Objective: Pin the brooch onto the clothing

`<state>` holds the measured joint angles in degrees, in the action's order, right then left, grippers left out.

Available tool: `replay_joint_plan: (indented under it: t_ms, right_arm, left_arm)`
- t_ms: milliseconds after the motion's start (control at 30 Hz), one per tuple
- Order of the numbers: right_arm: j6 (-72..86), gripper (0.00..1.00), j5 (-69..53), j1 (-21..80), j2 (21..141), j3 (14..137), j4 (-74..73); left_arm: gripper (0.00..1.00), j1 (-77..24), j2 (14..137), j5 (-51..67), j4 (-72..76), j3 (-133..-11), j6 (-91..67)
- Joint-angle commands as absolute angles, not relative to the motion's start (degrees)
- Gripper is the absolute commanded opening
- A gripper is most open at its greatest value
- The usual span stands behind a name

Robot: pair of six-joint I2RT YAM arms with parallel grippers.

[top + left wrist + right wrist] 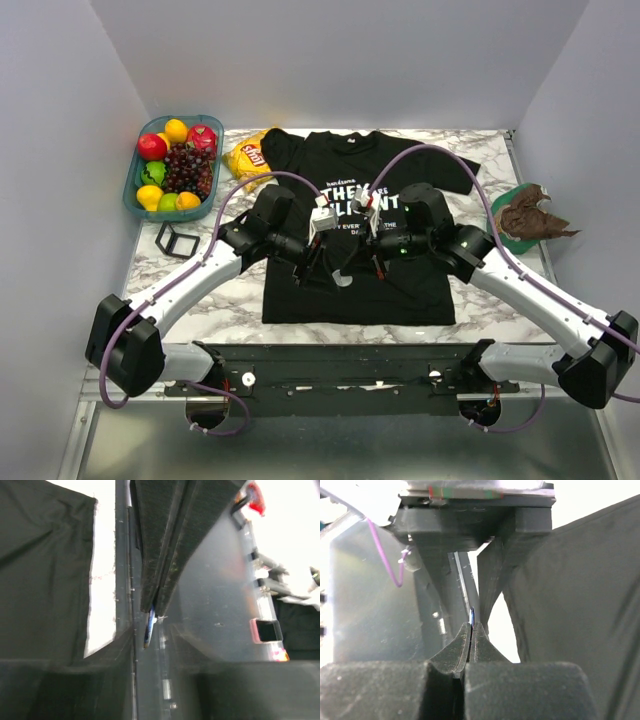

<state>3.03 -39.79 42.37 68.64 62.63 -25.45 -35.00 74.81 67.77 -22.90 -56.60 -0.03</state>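
Note:
The black T-shirt (420, 295) lies flat in the middle of the table. It also shows in the left wrist view (45, 580) and in the right wrist view (580, 605). My two grippers meet tip to tip high above its middle. My right gripper (358, 268) (471, 627) is shut on the brooch (472, 614), which shows in the wrist views only as a thin bluish edge at the fingertips. My left gripper (335, 270) (150, 630) is open a little. The brooch (148, 627) sits in its gap, still held by the right gripper's fingers (160, 555). In the top view the brooch shows as a small pale disc.
A blue basket (133, 185) of fruit stands at the back left, with a yellow snack bag (247, 157) beside it. A small black square frame (177, 239) lies left of the shirt. A green plate (507, 228) with a brown cloth sits at the right.

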Motion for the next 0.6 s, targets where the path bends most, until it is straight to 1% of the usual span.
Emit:
replay_joint_plan:
  t_ms: [0,100,167,200,267,333,367,500,567]
  right_arm:
    - [5.71,0.01,-32.88,42.28,66.36,60.65,-20.22]
    - [6.33,0.01,-29.19,42.19,65.31,60.65,-20.04]
    - [6.94,0.01,-26.29,41.93,64.43,59.77,-19.34]
    - [7.38,0.01,-25.41,41.75,63.21,59.24,-18.81]
    - [8.95,0.01,-22.86,41.14,61.97,58.19,-16.18]
    - [10.19,0.01,-19.80,40.96,60.04,56.78,-12.84]
    - [11.24,0.01,-18.99,40.96,59.51,56.43,-11.44]
    - [14.23,0.01,-16.09,40.96,56.96,54.41,-3.71]
    - [16.07,0.01,-14.77,40.96,55.81,53.27,1.73]
  left_arm:
    - [0.77,-34.63,72.16,63.99,-22.86,-58.27,1.05]
    - [0.91,-33.49,70.49,62.76,-20.93,-57.75,0.62]
    - [0.97,-32.44,69.26,61.71,-20.13,-57.31,0.26]
    - [0.99,-31.82,68.82,61.53,-19.78,-57.22,0.26]
    - [0.99,-29.71,67.77,61.09,-18.90,-56.87,-1.48]
    - [0.99,-27.96,66.19,60.39,-14.87,-55.56,-3.42]
    - [0.99,-26.38,65.57,59.68,-12.94,-54.94,-7.00]
    - [0.99,-24.87,61.71,53.02,2.59,-50.98,-17.98]
    - [0.99,-24.87,58.55,46.17,8.06,-48.00,-22.13]
